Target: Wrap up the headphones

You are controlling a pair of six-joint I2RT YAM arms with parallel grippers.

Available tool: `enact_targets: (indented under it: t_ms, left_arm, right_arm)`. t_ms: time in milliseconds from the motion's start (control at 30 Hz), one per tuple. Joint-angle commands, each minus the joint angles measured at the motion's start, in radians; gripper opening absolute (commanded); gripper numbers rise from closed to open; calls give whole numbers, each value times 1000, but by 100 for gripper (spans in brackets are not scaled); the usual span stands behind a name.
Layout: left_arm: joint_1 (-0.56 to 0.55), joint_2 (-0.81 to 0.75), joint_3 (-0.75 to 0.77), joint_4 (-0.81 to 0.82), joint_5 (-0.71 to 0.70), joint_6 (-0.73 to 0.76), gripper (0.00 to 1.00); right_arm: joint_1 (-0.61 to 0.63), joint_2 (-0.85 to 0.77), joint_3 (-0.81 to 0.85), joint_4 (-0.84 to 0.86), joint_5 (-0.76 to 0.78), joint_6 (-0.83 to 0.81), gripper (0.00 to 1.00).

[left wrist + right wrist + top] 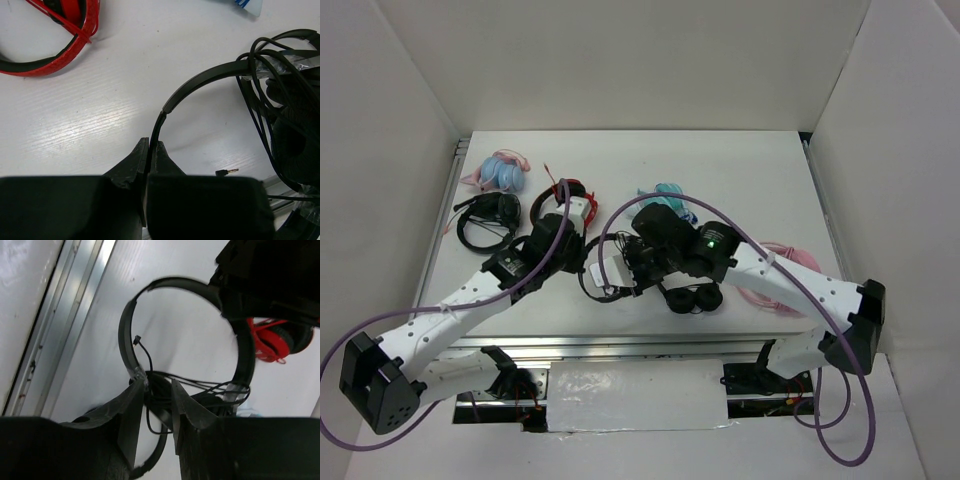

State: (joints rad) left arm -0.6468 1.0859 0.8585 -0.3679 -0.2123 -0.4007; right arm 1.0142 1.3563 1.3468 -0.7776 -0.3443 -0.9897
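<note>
The headphones (215, 73) hang between the two arms over the middle of the tabletop (740, 170), toward its near edge. The left end effector (151, 145) is pinched tight on the middle of the thin black headband, which rises from the jaws and curves over toward the right arm. The right end effector (157, 385) stands narrow around one end of the band. One finger (132, 410) touches the band, and strands of the cable (252, 85) pass between the jaws. I cannot tell whether the jaws actually clamp anything.

The thin black cable runs in several loose loops across the headband near the right end effector. The small gold plug (227, 172) hangs in the air from its cable just ahead of the left end effector, clear of the band.

A red pair of headphones (272, 342) sits behind the left arm. Farther left on the tabletop are a black headset (488, 218) and a pale blue and pink pair (502, 170). A teal pair (665, 192) lies behind the right arm, and a pink pair (785, 262) lies under its forearm. Two round black earcups (692, 298) rest on the tabletop just below the right wrist. A metal rail (75, 305) runs along the near edge.
</note>
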Motion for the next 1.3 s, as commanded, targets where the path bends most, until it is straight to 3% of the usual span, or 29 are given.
enact_targets:
  t_ms: [0, 300, 600, 633, 667, 800, 1067, 1267]
  left_arm:
    - [-10, -37, 47, 17, -28, -39, 0]
    - [-13, -63, 56, -3, -45, -23, 0]
    - [-17, -69, 54, -2, -42, -13, 0]
    - [-17, -79, 51, 1, -42, -13, 0]
    - [-17, -80, 51, 1, -45, -16, 0]
    - [-17, -93, 45, 1, -67, -33, 0]
    - [-17, -64, 20, 41, -93, -78, 0]
    - [-14, -80, -7, 109, -19, -63, 0]
  right_arm:
    - [15, 35, 66, -166, 96, -58, 36]
    - [44, 33, 5, -80, 219, -18, 46]
    - [55, 78, 5, -45, 254, 6, 46]
    - [57, 79, 2, -17, 263, 16, 34]
    - [57, 84, 3, -17, 263, 16, 34]
    - [55, 95, 35, -37, 228, 28, 0]
    - [52, 4, -6, 66, 176, 72, 0]
    - [-12, -43, -66, 198, 145, 164, 0]
